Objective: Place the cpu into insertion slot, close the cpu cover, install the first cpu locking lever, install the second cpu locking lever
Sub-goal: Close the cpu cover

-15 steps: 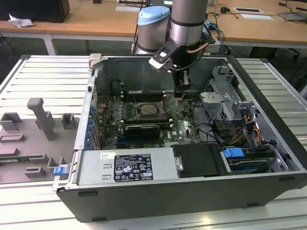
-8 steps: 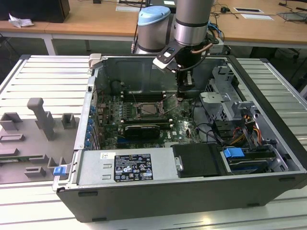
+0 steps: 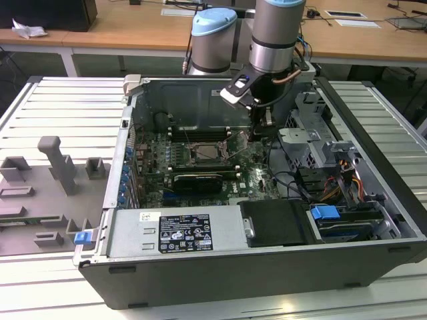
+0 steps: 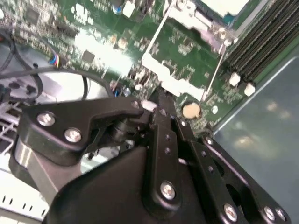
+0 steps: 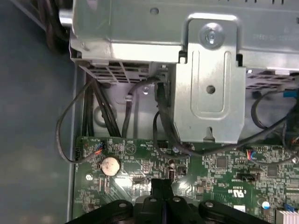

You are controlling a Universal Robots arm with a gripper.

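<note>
The insertion slot [image 3: 209, 152] sits mid-motherboard inside the open computer case, ringed by its silver frame. In the second wrist view the cpu [image 4: 227, 4] lies in it, pale top showing, with the cpu cover [image 4: 196, 19] raised open beside it. Two thin wire locking levers [image 4: 156, 35] [image 4: 217, 70] run out from the socket over the green board. My gripper [image 3: 257, 132] hangs low over the board just off the socket's side toward the exterior view's right. Its black fingers [image 4: 161, 116] are shut together [image 5: 162, 184], and I see nothing clamped between them.
A coin battery [image 5: 110, 165] and black cables [image 5: 70, 126] lie near the fingertips. A silver drive cage [image 3: 303, 137] rises close on the exterior view's right. Black memory slots [image 4: 261, 35] flank the socket. A long black expansion card [image 3: 195, 180] and a power supply [image 3: 180, 230] sit in front.
</note>
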